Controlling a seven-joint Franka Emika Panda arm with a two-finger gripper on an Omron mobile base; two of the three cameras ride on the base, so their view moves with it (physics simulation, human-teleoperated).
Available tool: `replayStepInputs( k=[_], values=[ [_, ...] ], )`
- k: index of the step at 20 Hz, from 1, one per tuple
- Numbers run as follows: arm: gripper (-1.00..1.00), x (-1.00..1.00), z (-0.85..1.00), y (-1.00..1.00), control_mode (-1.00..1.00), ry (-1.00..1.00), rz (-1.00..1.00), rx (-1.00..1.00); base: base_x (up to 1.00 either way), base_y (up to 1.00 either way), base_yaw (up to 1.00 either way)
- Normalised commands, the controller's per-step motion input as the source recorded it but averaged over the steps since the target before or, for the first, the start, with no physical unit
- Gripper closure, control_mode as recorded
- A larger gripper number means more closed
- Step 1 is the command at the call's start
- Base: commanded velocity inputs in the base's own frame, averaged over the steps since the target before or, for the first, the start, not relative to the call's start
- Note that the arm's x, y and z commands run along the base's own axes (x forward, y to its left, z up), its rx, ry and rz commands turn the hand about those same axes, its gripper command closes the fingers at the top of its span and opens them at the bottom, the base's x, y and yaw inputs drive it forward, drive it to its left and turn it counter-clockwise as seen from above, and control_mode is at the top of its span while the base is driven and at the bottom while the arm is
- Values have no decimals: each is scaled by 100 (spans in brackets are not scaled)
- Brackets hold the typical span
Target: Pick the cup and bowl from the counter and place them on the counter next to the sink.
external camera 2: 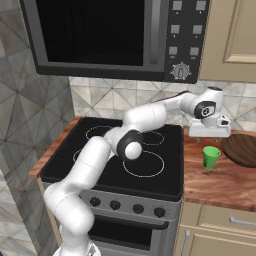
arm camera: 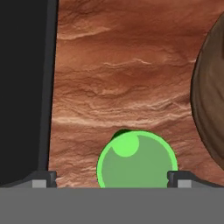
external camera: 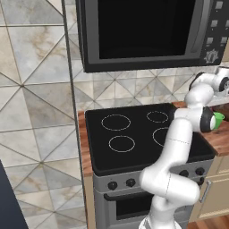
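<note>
A small green cup [external camera 2: 211, 156] stands upright on the reddish-brown counter [external camera 2: 215, 182], just right of the stove. In the left base view the cup [external camera: 218, 120] peeks out from behind the arm's elbow. My gripper [external camera 2: 210, 135] hangs straight above the cup, pointing down and clear of it. Seen along the hand, the cup's round mouth [arm camera: 137, 159] lies between the two dark fingertips [arm camera: 41, 179], which stand wide apart; the gripper [arm camera: 111, 181] is open and holds nothing. The sink is out of view.
The black glass stovetop [external camera 2: 125, 150] borders the cup on the left. A round dark wooden bowl [external camera 2: 242, 149] lies close on its right. A microwave [external camera 2: 115, 37] hangs above the stove, and tiled wall stands behind the counter.
</note>
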Motion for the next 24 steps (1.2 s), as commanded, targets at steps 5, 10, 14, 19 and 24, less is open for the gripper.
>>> replayStepInputs(
  k=[5, 10, 14, 19, 24],
  values=[
    [-100, -9, -12, 0, -100, 10, 0, 0, 0, 0, 0],
    [-100, -1, -34, 2, -100, 4, 0, 0, 0, 0, 0],
    [-100, 0, -29, 2, -100, 1, 0, 1, 0, 0, 0],
    [-100, -1, -21, 3, -100, 0, 0, 2, 0, 0, 0],
    [-100, -14, -20, 1, -100, 0, 0, 4, 0, 0, 0]
  ],
)
